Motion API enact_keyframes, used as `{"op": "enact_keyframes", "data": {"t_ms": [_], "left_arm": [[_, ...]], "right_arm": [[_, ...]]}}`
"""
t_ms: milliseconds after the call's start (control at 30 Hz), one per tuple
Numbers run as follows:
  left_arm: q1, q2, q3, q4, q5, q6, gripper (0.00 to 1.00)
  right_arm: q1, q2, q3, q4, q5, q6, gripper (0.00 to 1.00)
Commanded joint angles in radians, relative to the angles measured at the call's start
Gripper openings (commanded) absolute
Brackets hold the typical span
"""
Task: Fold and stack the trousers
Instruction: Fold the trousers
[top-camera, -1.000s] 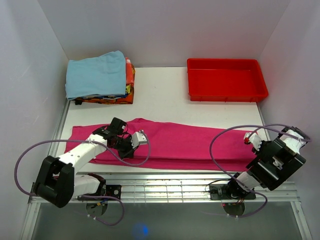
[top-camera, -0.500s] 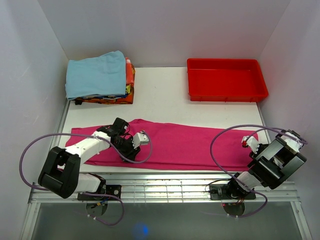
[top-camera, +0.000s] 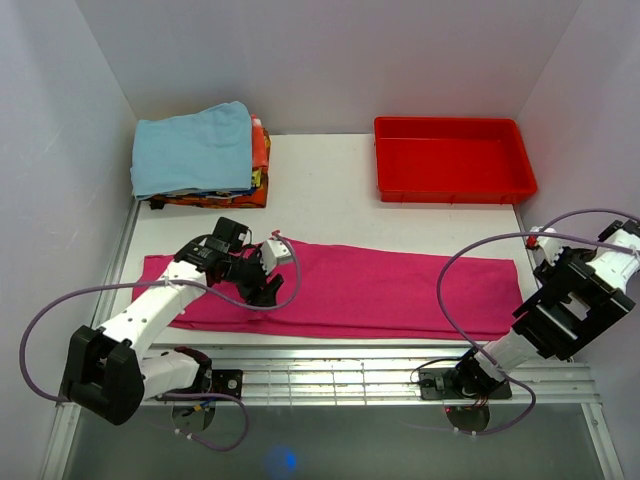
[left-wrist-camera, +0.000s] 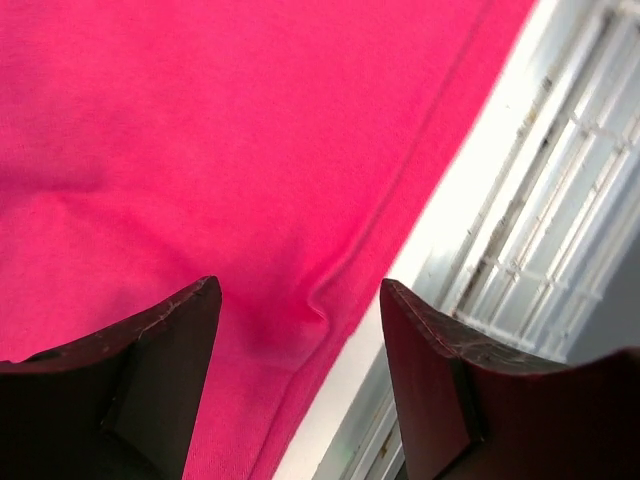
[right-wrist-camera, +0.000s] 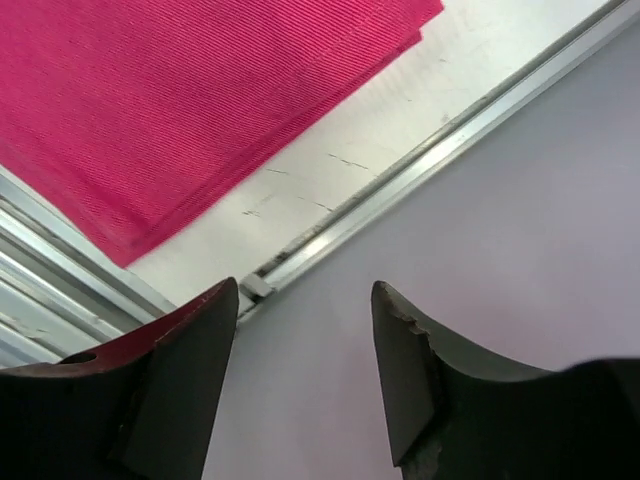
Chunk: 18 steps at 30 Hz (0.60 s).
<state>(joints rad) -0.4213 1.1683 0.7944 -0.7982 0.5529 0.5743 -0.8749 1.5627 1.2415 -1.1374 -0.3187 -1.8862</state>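
**Operator:** Where do the trousers sit?

**Spotter:** You have them lying flat as one long pink band across the near half of the table, running left to right. Their near edge lies just beside the metal slats at the front.

**Operator:** And my left claw?

**Spotter:** Your left claw stands wide over the left part of the band, close above the cloth. Nothing is pinched between its fingers. Your wrist view shows a small raised wrinkle in the cloth between them, near the trousers' front edge.

**Operator:** The right one?

**Spotter:** Your right claw is spread wide too, and it holds nothing. It hangs past the right end of the trousers, over the table's edge where it meets the wall. In that view you see the corner of the cloth, its edges lying in layers one on another.

**Operator:** What else is on the table?

**Spotter:** At the far left you have a light blue cloth on top of a pile of folded clothes. At the far right you have the red tray. Both lie well apart from the trousers.
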Motion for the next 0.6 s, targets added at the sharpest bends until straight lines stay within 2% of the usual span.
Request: {"op": "enact_keyframes", "data": {"t_ms": [0,133,267,333,367,467,567], "left_arm": [[0.015,0.011,0.008,0.088,-0.095,-0.155,0.75],[0.117,0.089,-0.011,0.165,-0.119,-0.226,0.74],[0.194,0.229,0.064,0.133,-0.093,-0.269,0.73],[0.234,0.283,0.11,0.113,-0.076,-0.269,0.73],[0.251,0.294,0.124,0.093,-0.071,-0.264,0.73],[0.306,0.341,0.166,0.033,-0.102,-0.212,0.75],[0.403,0.375,0.175,0.004,-0.125,-0.151,0.75]], "right_arm": [[0.004,0.027,0.0,-0.084,-0.063,0.206,0.61],[0.017,-0.026,-0.154,0.063,-0.031,0.346,0.61],[0.079,-0.101,-0.33,0.158,-0.014,0.423,0.63],[0.135,-0.128,-0.397,0.224,0.03,0.456,0.64],[0.149,-0.13,-0.462,0.311,0.088,0.458,0.64],[0.171,-0.084,-0.516,0.482,0.205,0.453,0.64],[0.159,0.037,-0.481,0.567,0.294,0.455,0.63]]}}
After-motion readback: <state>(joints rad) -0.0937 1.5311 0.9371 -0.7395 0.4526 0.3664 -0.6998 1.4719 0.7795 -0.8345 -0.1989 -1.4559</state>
